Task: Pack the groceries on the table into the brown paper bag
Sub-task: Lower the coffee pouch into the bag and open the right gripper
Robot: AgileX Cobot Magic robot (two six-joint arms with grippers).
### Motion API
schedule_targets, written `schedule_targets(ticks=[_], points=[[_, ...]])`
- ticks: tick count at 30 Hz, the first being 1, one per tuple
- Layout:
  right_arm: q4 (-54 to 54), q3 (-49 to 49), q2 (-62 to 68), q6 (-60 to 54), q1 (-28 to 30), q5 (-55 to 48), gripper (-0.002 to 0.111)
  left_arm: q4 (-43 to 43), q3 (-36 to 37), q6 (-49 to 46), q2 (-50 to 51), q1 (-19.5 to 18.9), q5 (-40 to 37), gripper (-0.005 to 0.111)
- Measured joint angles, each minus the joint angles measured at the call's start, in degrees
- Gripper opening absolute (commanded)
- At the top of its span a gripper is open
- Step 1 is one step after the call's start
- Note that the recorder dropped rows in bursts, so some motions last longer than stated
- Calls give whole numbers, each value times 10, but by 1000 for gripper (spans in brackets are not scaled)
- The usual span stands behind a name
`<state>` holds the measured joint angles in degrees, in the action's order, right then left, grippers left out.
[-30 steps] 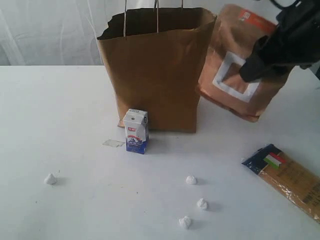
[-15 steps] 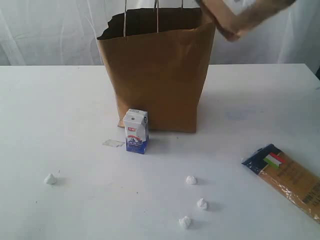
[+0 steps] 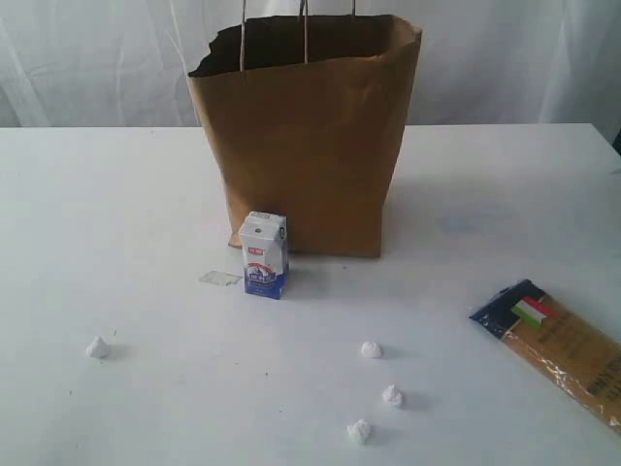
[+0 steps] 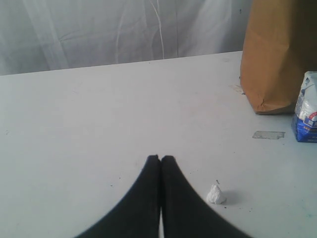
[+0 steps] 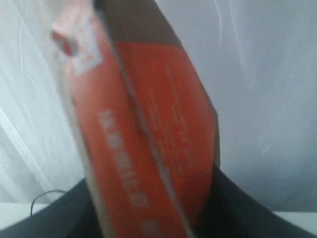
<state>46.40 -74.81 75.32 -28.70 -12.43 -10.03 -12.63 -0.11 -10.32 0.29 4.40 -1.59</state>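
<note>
The brown pouch (image 5: 158,129) has left the exterior view. A second ago it hung beside the right wall of the brown paper bag (image 3: 306,146). Half a second ago it was above the bag's right rim. Only the right wrist view shows it now, blurred, orange face forward, pinched between the dark fingers (image 5: 233,213) of the right gripper (image 5: 151,218).

The bag stands unchanged at the middle of the bench (image 3: 116,214), toward the far edge. The white-blue carton (image 3: 264,254) remains upright just before the bag. The pasta packet (image 3: 563,349) stays flat near the near right corner. The left gripper (image 4: 160,159) hangs low over the bench, fingers pressed together.
</note>
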Motion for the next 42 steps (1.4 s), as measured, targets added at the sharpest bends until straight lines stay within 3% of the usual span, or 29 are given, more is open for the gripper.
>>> schedule_targets(ticks=[11, 17, 26, 42], points=[[126, -145, 138, -234, -65, -96, 15, 0, 0, 0, 0, 0, 0, 0], [132, -153, 209, -296, -65, -90, 15, 0, 0, 0, 0, 0, 0, 0], [154, -153, 239, -334, -65, -157, 15, 0, 0, 0, 0, 11, 0, 0], [132, -153, 283, -374, -65, -128, 26, 0, 0, 0, 0, 11, 0, 0]])
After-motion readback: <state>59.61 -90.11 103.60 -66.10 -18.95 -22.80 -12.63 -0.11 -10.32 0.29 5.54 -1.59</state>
